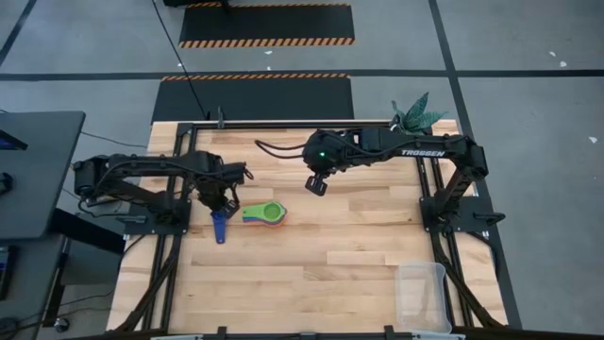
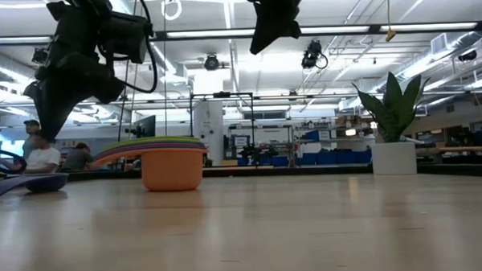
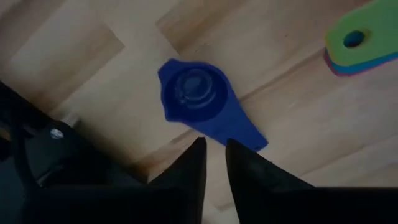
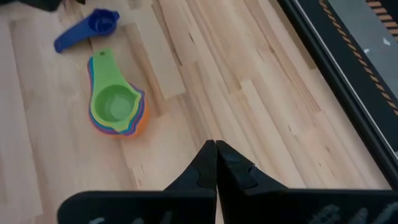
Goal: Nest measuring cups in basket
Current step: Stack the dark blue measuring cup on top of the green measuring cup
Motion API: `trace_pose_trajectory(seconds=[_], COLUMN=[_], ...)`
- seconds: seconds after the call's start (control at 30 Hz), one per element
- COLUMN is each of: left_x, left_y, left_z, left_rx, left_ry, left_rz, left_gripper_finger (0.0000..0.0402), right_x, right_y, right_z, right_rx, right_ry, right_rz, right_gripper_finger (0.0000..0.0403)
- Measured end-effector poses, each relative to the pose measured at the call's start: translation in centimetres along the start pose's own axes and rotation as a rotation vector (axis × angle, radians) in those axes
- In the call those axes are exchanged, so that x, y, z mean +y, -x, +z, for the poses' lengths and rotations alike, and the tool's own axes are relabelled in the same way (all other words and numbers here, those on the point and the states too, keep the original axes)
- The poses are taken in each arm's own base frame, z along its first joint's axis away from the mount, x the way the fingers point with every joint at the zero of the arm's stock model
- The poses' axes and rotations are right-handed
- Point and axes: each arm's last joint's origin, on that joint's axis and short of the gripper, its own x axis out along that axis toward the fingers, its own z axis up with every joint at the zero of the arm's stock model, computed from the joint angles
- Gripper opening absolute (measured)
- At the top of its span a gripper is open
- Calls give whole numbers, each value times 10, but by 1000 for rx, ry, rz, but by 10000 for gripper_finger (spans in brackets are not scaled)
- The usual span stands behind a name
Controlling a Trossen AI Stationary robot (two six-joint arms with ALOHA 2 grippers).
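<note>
Left gripper [image 3: 214, 163], jaws narrow and holding nothing, hangs above the dark blue cup [image 3: 198, 99] near the table's left edge; best centre over the handle before pinching.

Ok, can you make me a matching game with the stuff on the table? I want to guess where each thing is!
Things:
1. dark blue cup
2. stack of cups
3. basket
4. plant

Places:
A. far corner on the right arm's side
B. near corner on the right arm's side
C. lying alone under the left gripper
D. middle of the table, green one on top

Pairs: 1-C, 2-D, 3-B, 4-A
</note>
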Motion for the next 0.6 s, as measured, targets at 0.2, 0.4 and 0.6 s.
trace_pose_trajectory(seconds=[0.2,0.4,0.6], left_x=[0,1,8], left_y=[0,-6,-26], left_z=[1,0,-3], left_rx=[-15,-23,-7], left_ry=[-79,-51,87], left_rz=[14,19,38], left_gripper_finger=[14,17,49], right_x=[1,1,2], right_y=[0,0,0], right_z=[4,4,4], right_rx=[-36,-35,-40], right_ry=[-7,-10,-28], right_rz=[9,16,19], right_gripper_finger=[2,2,3])
